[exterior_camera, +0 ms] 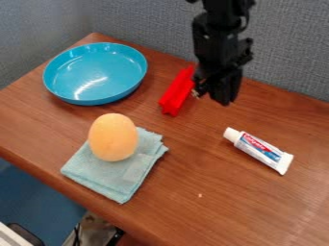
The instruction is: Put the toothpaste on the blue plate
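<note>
We note the small white toothpaste tube with red and blue print (259, 149) lying flat on the brown wooden table (218, 192), untouched, well apart from the round turquoise-blue plastic plate (95, 75), black gripper (214, 94) raised beside the long red bar (178, 88), empty, jaw state we cannot tell, orange ball (112, 136) resting on the pale teal folded cloth (118, 165)

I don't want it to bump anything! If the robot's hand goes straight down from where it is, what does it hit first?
Probably the brown wooden table, or the end of the long red bar beside it. The black hand hangs close to that bar, and depth is unclear.
</note>
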Available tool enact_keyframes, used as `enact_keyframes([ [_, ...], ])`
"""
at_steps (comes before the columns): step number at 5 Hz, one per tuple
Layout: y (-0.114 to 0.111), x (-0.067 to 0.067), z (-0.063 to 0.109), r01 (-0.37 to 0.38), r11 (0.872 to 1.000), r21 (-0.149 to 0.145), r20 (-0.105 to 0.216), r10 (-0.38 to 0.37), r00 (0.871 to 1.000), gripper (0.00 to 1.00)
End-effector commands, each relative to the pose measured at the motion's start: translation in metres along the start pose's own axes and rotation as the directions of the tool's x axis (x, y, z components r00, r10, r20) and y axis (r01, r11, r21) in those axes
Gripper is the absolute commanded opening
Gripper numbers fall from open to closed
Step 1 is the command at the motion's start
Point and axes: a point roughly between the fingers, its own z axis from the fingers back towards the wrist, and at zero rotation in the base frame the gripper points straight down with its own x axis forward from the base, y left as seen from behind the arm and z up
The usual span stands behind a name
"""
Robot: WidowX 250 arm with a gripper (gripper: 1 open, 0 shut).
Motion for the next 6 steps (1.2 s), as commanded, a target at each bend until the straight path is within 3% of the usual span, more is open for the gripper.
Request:
enact_keyframes([
  [1,-0.004,-0.020,-0.001,0.091,0.995,-0.040,0.028,-0.090,0.996,0.00],
  [2,-0.011,-0.035,0.000,0.072,0.997,-0.036,-0.025,-0.072,0.997,0.00],
  [3,-0.015,-0.028,0.006,0.015,0.998,-0.060,-0.054,-0.019,0.998,0.00],
  [6,-0.015,-0.036,-0.002,0.025,0.998,-0.055,-0.051,-0.028,0.998,0.00],
])
